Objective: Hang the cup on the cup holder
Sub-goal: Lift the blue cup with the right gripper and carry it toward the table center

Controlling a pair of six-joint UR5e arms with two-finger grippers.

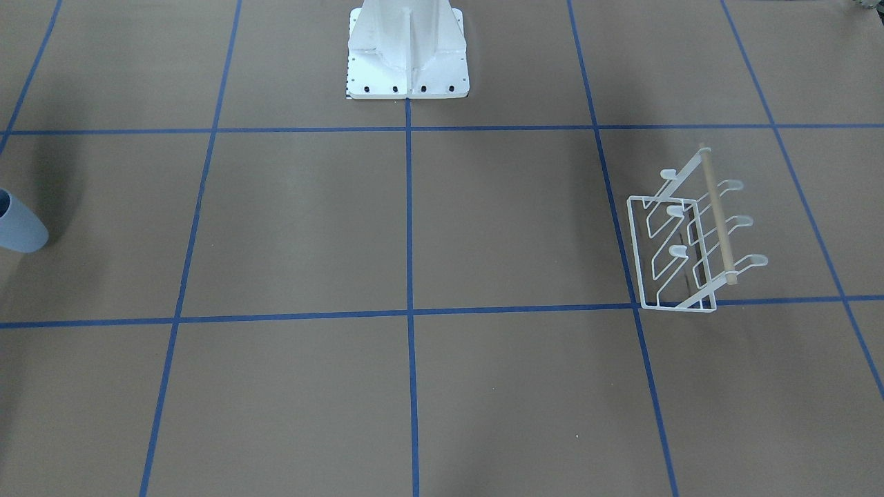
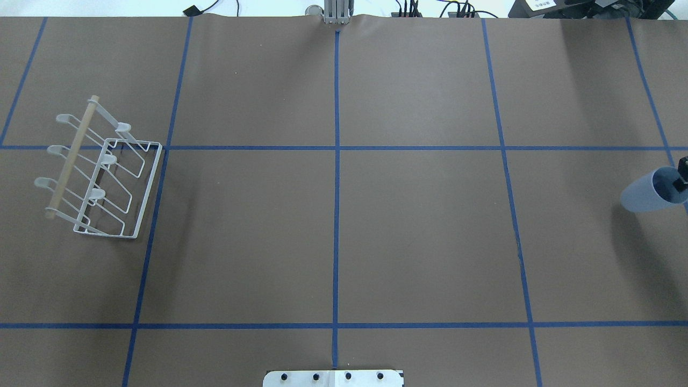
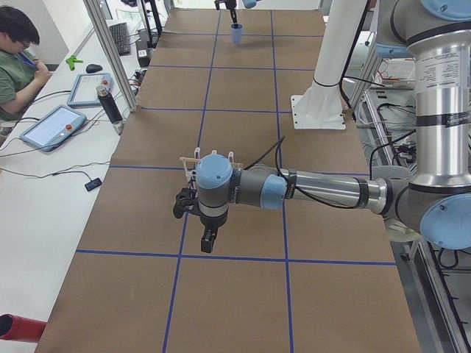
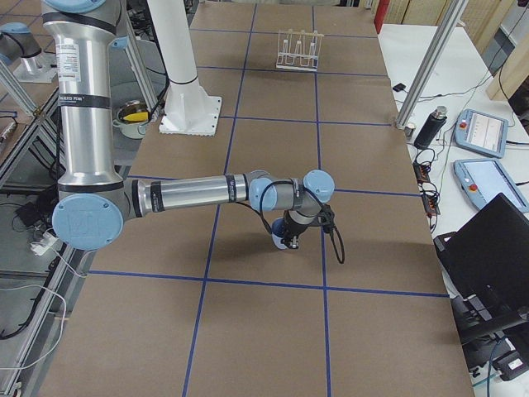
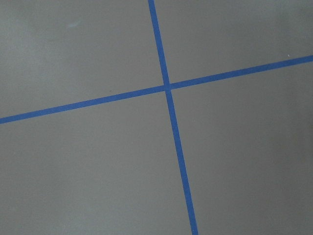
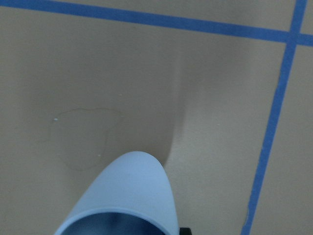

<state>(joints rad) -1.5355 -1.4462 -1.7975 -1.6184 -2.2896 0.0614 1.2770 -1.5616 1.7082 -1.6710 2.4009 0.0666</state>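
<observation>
The pale blue cup (image 2: 647, 192) stands upright at the table's far right edge, also in the front view (image 1: 19, 226) and small in the left view (image 3: 236, 34). My right gripper (image 2: 681, 180) has one black finger inside its rim and grips the cup wall; the right wrist view shows the cup (image 6: 124, 196) just below the camera. The white wire cup holder (image 2: 105, 177) stands at the far left, prongs empty, also in the front view (image 1: 690, 241). My left gripper (image 3: 207, 237) hangs over the table past the rack; I cannot tell whether it is open.
The robot's white base (image 1: 407, 55) stands at the middle of the near edge. Blue tape lines (image 5: 168, 88) grid the brown table. An operator (image 3: 18, 66) sits beside tablets along the far side. A red object (image 3: 18, 327) lies off the table's left end.
</observation>
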